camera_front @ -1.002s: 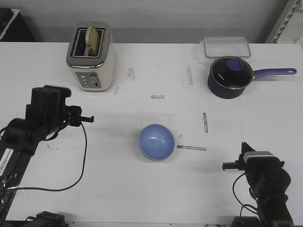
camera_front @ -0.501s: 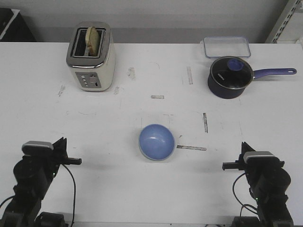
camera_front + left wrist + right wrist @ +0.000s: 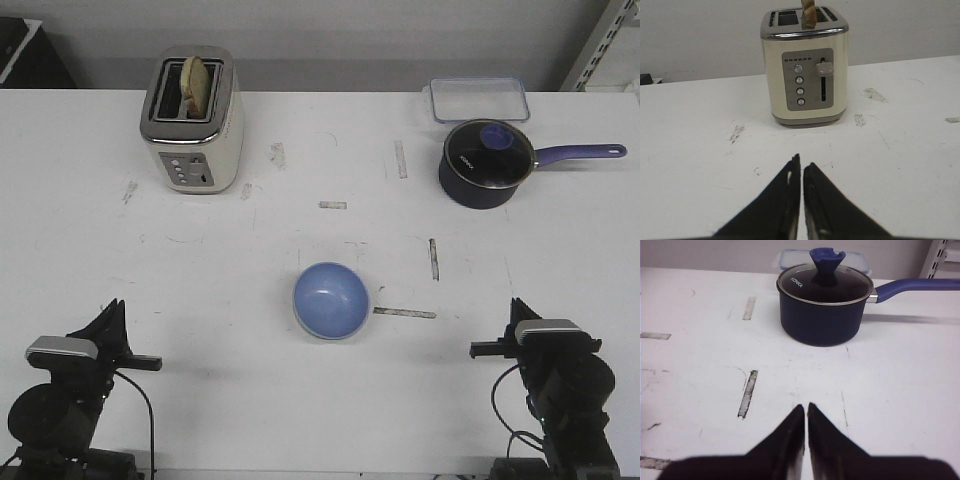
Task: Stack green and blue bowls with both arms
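The left tool (image 3: 150,362) has dropped from mid-left of the frame a second ago to the lower left corner, fingers pressed together and empty; the right tool (image 3: 482,350) sits unchanged at lower right, likewise closed on nothing. The blue bowl (image 3: 331,299) rests at center on the counter (image 3: 250,270), so the stack seems finished and both arms parked.

1. Blue bowl (image 3: 331,300): light periwinkle blue.
2. Toaster (image 3: 805,74): cream body, silver top, grey control panel.
3. Saucepan (image 3: 825,310): dark navy, blue knob and handle.
4. Table (image 3: 250,400): white, grey scuff marks.
5. Left gripper (image 3: 801,172) and right gripper (image 3: 805,412): black fingers.
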Tool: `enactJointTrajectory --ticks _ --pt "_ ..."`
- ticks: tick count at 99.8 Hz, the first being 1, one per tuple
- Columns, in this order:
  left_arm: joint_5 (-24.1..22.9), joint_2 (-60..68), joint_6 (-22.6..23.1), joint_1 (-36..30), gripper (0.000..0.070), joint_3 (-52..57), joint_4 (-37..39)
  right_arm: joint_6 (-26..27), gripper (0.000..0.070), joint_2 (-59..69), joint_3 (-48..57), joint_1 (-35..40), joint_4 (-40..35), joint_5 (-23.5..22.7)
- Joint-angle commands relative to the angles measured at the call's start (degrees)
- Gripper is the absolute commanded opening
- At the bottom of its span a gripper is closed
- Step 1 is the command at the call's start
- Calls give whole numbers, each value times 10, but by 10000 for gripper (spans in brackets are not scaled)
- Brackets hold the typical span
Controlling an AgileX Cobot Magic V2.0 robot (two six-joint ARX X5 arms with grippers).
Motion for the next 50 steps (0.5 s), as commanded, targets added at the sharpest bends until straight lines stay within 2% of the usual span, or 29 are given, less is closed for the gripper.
enactJointTrajectory --ticks 1,50 --pt "-3 -2 7 0 1 3 9 3 1 3 3 1 10 0" --pt "-3 -3 7 2 2 3 9 3 1 3 3 1 16 0"
